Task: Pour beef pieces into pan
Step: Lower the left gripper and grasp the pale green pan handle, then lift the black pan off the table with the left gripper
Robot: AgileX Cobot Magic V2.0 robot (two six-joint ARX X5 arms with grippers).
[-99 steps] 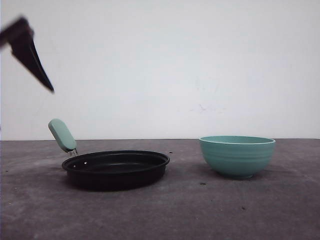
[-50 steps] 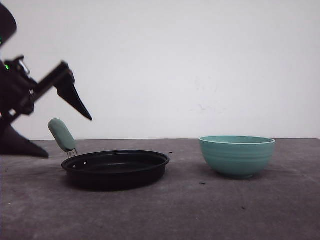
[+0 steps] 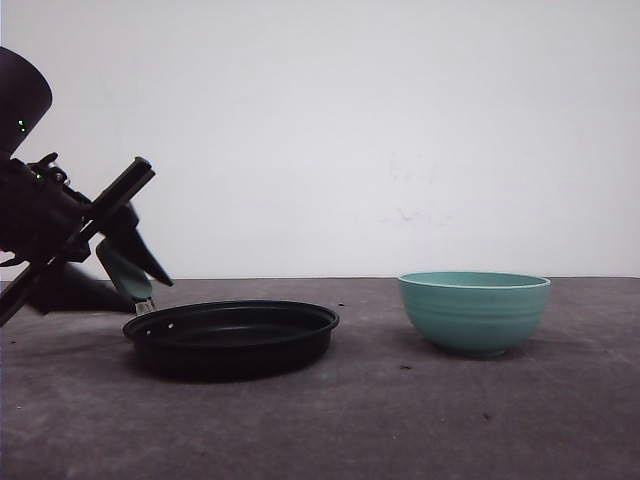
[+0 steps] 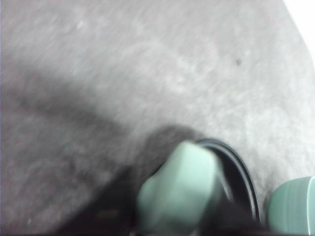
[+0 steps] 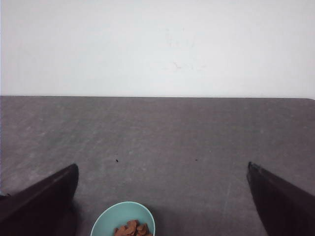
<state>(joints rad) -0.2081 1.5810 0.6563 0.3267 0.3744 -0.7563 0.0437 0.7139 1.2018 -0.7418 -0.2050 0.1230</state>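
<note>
Front view: left gripper [image 3: 100, 268] sits at left edge of frame, mid-height, fingers astride the mint-green handle [image 3: 124, 270] of the pan [image 3: 232, 337]. One finger tip [image 3: 150, 270] crosses in front of the handle; the other lies lower left, w/ a clear gap btwn them, so jaws are apart. Whether pads touch the handle: can't tell. Pan rests flat on the grey table [image 3: 400, 430], lower left of centre, handle tilting up to the left.

Left wrist view, blurred: handle [image 4: 179, 189] fills lower centre of frame, dark finger shapes on both sides of it, pan rim [image 4: 241, 172] curving off to lower right. Edge of the teal bowl [image 4: 295, 204] shows at lower right corner.

Beef pieces [image 5: 132, 229]: seen in right wrist view at bottom centre, heaped inside the bowl [image 5: 110, 221], reddish-brown chunks. Exact no. of chunks can't be counted, too small and cut by frame edge. Right gripper [image 5: 162, 196] spread wide: one dark finger [image 5: 44, 196] at lower left, the other at lower right, bowl btwn them and apart from both, nothing held.

Front view again: bowl [image 3: 474, 312] stands right of centre, well apart from the pan; its contents are hidden by the rim.

Count: 1 pan, 1 bowl, 1 heap of beef, 2 grippers.
</note>
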